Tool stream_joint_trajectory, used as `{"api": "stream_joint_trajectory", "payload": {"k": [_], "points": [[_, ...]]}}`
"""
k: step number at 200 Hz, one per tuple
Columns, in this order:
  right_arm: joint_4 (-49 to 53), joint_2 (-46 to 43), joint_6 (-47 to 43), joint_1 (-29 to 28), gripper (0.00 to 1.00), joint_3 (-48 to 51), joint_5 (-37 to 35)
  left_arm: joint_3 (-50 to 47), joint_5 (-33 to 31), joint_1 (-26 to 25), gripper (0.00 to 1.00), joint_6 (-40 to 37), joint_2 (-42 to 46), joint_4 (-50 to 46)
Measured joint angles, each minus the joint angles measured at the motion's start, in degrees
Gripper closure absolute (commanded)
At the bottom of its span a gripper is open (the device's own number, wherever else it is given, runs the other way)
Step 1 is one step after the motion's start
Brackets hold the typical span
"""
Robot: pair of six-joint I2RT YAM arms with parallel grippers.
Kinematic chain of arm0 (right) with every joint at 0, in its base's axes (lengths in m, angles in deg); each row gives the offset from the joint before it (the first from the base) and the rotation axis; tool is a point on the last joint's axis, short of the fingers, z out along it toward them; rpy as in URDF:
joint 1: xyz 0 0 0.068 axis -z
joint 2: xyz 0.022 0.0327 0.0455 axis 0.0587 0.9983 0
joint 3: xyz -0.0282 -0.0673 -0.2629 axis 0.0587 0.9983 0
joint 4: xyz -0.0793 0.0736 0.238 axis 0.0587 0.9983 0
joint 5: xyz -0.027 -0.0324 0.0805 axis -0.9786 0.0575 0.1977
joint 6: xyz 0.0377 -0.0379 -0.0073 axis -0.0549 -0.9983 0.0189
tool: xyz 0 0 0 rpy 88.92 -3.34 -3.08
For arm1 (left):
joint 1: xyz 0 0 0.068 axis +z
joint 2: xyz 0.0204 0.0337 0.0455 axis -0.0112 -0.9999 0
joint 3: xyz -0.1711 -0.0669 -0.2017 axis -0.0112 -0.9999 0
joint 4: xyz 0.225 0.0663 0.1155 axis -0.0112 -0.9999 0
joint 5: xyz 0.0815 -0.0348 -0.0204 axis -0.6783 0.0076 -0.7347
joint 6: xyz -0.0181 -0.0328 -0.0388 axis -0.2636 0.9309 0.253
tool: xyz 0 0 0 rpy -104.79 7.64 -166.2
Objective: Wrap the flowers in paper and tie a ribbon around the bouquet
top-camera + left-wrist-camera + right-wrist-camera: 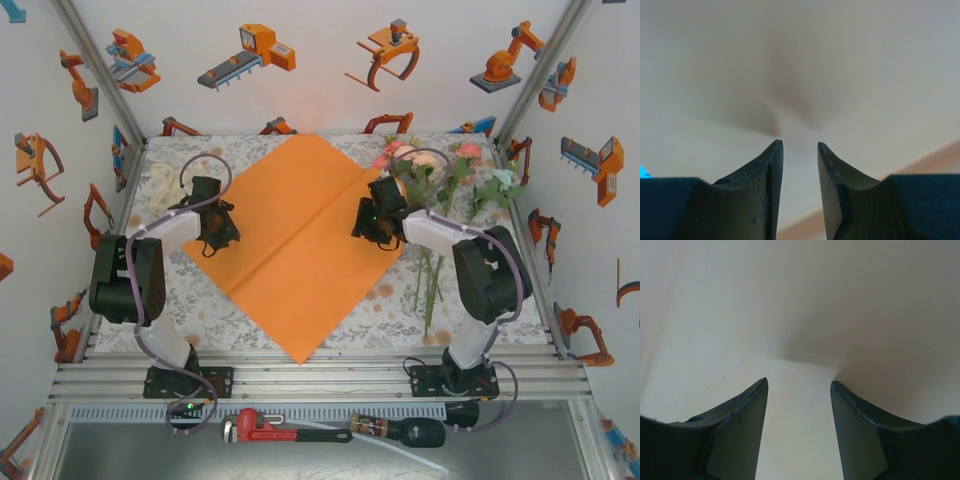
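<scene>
Left gripper (218, 232) is over the left corner of the paper (290, 230), right gripper (368, 225) over the right corner, so the sheet spans the whole stretch between the two sets of fingers. It lies flat as a diamond on the patterned table (200, 300). In my left wrist view the fingers (767, 195) stand apart with a narrow gap and nothing clamped between them. A pale, washed-out surface sits close beyond the tips, with a dark shadow running to the gap; I cannot tell if the tips touch it. In the right wrist view the fingers (740, 435) stand wider apart, the same pale surface just past them, nothing gripped. The flowers (440, 175) lie off the paper, outboard of the right fingers, blooms toward the far wall, stems trailing toward the arm base.
</scene>
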Motion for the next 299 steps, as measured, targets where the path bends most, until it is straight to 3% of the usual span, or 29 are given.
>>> {"api": "stream_joint_trajectory", "payload": {"k": [26, 95, 117, 184, 242, 272, 299], "points": [[0.5, 0.0, -0.7, 0.0, 0.49, 2.0, 1.5, 0.7, -1.6, 1.6, 0.64, 1.2, -0.9, -0.9], [-4.1, 0.1, 0.8, -4.1, 0.47, 4.9, 17.9, 0.7, -6.7, 8.5, 0.65, 2.1, -0.8, -1.5], [-2.7, 0.1, 0.8, -4.0, 0.47, 4.7, 15.6, -0.6, -5.2, 8.6, 0.65, 2.0, 0.0, 0.1], [2.7, -1.7, -0.9, 5.3, 0.46, 4.7, 8.3, -2.0, -2.3, 5.6, 0.63, 2.1, 1.0, 1.5], [7.9, -3.7, -5.0, 8.9, 0.43, 4.7, 5.5, -2.3, 1.7, 0.8, 0.52, 4.6, 2.0, 1.5], [11.3, -9.1, -7.8, 11.4, 0.4, 4.1, 4.1, -3.1, 3.5, -1.5, 0.46, 6.1, 6.5, 0.9], [11.6, -11.4, -11.4, 19.0, 0.4, -0.3, 1.9, -3.2, 3.0, -5.4, 0.45, 5.6, 14.1, 1.3]]}}
